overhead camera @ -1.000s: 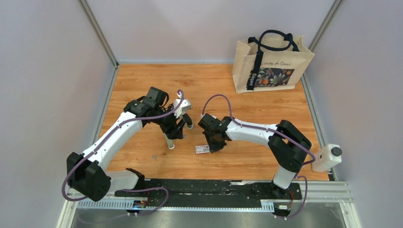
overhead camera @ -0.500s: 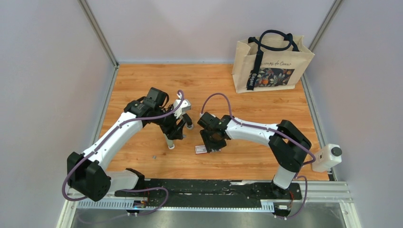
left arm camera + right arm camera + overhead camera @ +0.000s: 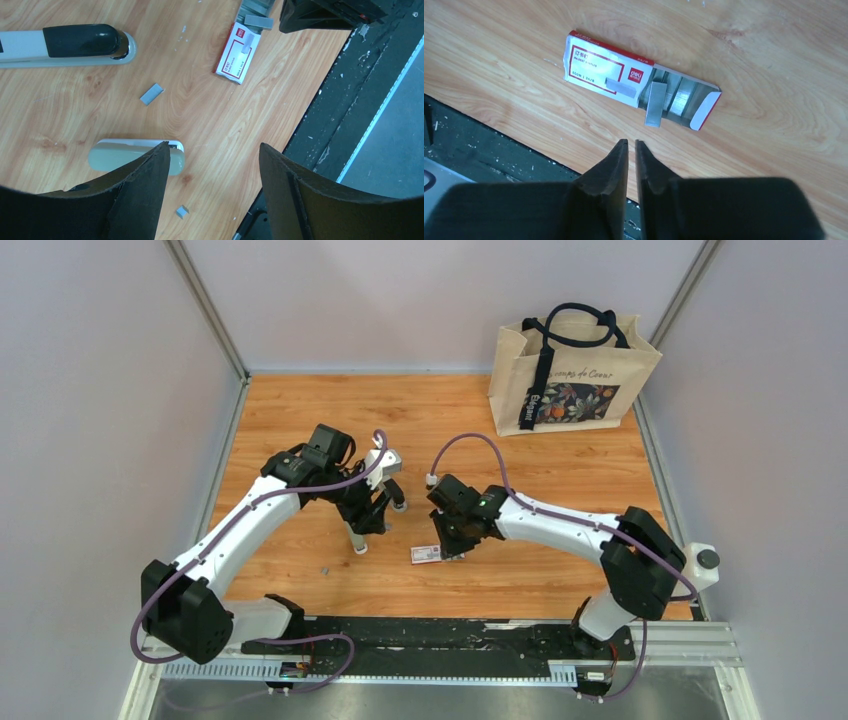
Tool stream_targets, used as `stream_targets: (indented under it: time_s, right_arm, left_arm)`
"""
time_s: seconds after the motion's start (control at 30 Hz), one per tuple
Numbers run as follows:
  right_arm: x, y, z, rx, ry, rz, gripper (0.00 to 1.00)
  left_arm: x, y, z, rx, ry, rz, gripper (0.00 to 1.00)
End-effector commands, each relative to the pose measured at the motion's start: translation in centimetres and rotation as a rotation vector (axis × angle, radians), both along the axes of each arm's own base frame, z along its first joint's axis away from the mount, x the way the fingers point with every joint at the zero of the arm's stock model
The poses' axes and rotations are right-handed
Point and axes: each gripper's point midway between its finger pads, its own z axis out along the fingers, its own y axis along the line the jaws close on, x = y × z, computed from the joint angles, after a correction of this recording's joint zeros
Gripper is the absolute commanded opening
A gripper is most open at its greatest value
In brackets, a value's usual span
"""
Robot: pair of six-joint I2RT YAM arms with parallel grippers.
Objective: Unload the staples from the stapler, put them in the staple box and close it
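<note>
Two staplers lie on the wood table, one pale grey with a black top, the other grey-green. In the left wrist view the black-topped one (image 3: 70, 42) lies at the upper left and the grey-green one pokes out behind my left finger. In the top view their ends show under my left gripper (image 3: 368, 518). My left gripper (image 3: 213, 146) is open and empty above the table. My right gripper (image 3: 631, 142) is shut on nothing, just in front of the red-and-white staple box (image 3: 606, 74), whose open tray holds a staple strip (image 3: 655, 102).
Loose staple bits lie on the wood (image 3: 151, 93) (image 3: 182, 212). A printed tote bag (image 3: 572, 370) stands at the back right. The black base rail (image 3: 430, 635) runs along the near edge. Grey walls close in both sides.
My right arm has swung its elbow out to the right, and its gripper has shifted slightly by the staple box. My left arm has not moved.
</note>
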Motion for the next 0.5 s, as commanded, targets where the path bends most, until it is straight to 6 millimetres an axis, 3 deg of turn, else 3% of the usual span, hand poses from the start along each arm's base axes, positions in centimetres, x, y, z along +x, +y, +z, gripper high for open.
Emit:
stream_targets:
  time_s: [0.0, 0.17, 0.47]
  right_arm:
    - [-0.3, 0.1, 0.3, 0.058, -0.013, 0.003, 0.13]
    - [-1.0, -0.7, -1.2, 0.042, 0.006, 0.009, 0.0]
    - [-0.6, 0.1, -2.3, 0.047, 0.012, 0.012, 0.0]
  left_arm:
    - [0.0, -0.4, 0.8, -0.032, -0.01, -0.002, 0.74]
    - [0.1, -0.4, 0.8, -0.029, -0.007, 0.002, 0.74]
    - [0.1, -0.4, 0.6, -0.024, -0.005, 0.005, 0.73]
